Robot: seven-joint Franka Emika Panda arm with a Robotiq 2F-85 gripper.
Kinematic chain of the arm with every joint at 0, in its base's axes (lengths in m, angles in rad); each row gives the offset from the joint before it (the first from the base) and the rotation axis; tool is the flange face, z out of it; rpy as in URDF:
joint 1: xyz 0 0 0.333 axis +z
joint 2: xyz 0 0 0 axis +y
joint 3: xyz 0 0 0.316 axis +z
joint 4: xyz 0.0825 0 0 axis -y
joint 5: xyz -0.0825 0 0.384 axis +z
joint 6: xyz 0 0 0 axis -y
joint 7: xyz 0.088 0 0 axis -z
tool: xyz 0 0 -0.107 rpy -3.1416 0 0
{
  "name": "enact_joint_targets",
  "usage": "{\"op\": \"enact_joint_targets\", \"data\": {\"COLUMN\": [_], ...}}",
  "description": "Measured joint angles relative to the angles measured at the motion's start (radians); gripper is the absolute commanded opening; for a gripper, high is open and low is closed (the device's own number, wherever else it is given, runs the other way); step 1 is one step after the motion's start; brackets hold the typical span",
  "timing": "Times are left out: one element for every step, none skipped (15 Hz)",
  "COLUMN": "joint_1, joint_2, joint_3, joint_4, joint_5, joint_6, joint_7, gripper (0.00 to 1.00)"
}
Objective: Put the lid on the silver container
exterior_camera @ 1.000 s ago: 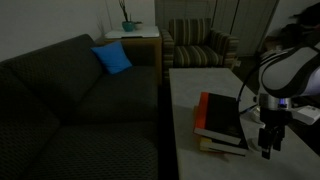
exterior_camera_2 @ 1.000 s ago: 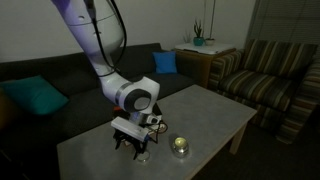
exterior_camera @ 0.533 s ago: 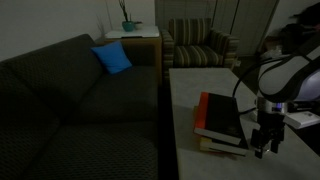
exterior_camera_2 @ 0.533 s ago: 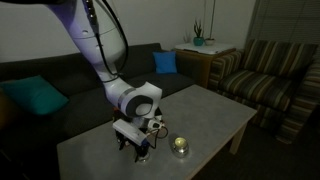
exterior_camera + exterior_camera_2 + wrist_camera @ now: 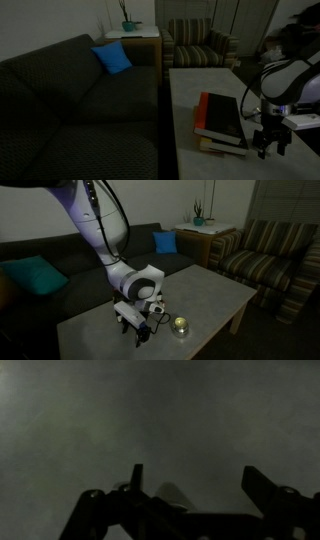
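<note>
I hold the gripper point(image 5: 138, 332) spread wide, low over the tabletop point(image 5: 215, 290) beside the container point(image 5: 180, 327), probably to reach the lid.

We see a white arm point(image 5: 92, 220) built of rounded, tube-like segments, tinted violet in the dim light. Its bulbous wrist joint point(image 5: 140, 280) has a dark round face. A black cable point(image 5: 244, 100) seems to run beside it. The gripper point(image 5: 137, 336) is black, with angular dark fingers point(image 5: 262, 482).
</note>
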Motion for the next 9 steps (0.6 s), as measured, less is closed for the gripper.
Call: {"op": "enact_joint_targets", "data": {"joint_1": [0.000, 0.000, 0.000, -0.002, -0.004, -0.006, -0.007, -0.009, -0.010], "joint_2": [0.008, 0.014, 0.021, 0.030, 0.039, 0.048, 0.052, 0.052, 0.052], "joint_3": [-0.002, -0.002, -0.002, 0.000, 0.004, 0.006, 0.007, 0.007, 0.007], "joint_4": [0.008, 0.017, 0.028, 0.041, 0.053, 0.065, 0.069, 0.069, 0.069], "joint_5": [0.002, 0.011, 0.023, 0.038, 0.054, 0.069, 0.084, 0.097, 0.107], "joint_6": [0.003, 0.012, 0.025, 0.044, 0.070, 0.094, 0.114, 0.127, 0.136], "joint_7": [0.010, 0.013, 0.013, 0.013, 0.013, 0.013, 0.013, 0.013, 0.013], "gripper": [1.00, 1.00, 1.00, 1.00, 1.00, 1.00, 1.00, 1.00, 1.00]}}
